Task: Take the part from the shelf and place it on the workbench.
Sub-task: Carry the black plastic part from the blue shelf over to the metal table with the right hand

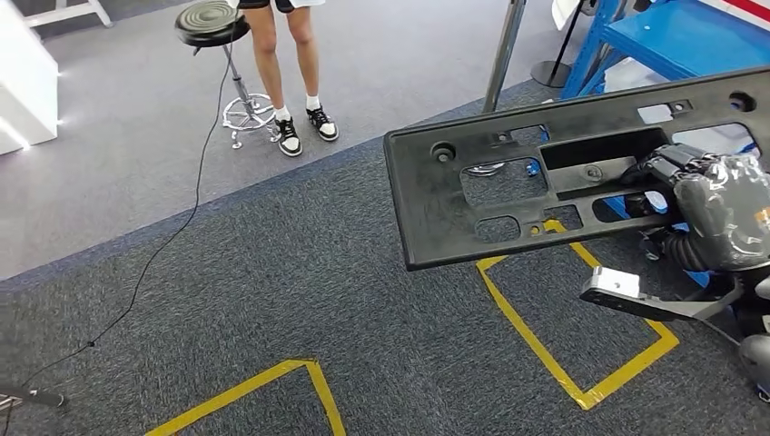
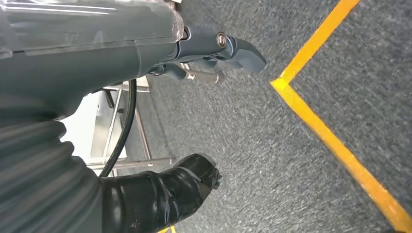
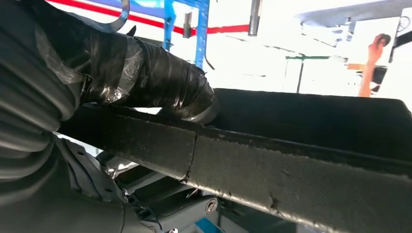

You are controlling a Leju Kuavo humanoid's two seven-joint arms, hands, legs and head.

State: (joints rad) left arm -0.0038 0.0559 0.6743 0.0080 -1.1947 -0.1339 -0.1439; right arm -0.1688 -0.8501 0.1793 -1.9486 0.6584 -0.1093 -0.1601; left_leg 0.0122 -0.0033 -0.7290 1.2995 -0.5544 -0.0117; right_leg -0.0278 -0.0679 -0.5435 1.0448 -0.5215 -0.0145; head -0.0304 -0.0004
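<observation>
The part (image 1: 508, 182) is a long flat black plastic panel with several cut-outs and holes. It hangs in the air over the grey carpet at the right of the head view. My right hand (image 1: 699, 195) grips it near its right end, fingers hooked through a cut-out. In the right wrist view the taped thumb (image 3: 155, 82) presses on top of the part's edge (image 3: 291, 155). My left hand (image 2: 194, 111) hangs over the carpet with nothing in it, its fingers (image 2: 228, 48) and taped thumb (image 2: 184, 179) apart.
Yellow tape lines (image 1: 545, 318) mark squares on the carpet. A person (image 1: 291, 64) stands at the back beside a black stool (image 1: 213, 23). A blue frame (image 1: 663, 41) stands at the back right, with a metal pole (image 1: 504, 54) to its left. A cable (image 1: 154, 245) runs across the floor.
</observation>
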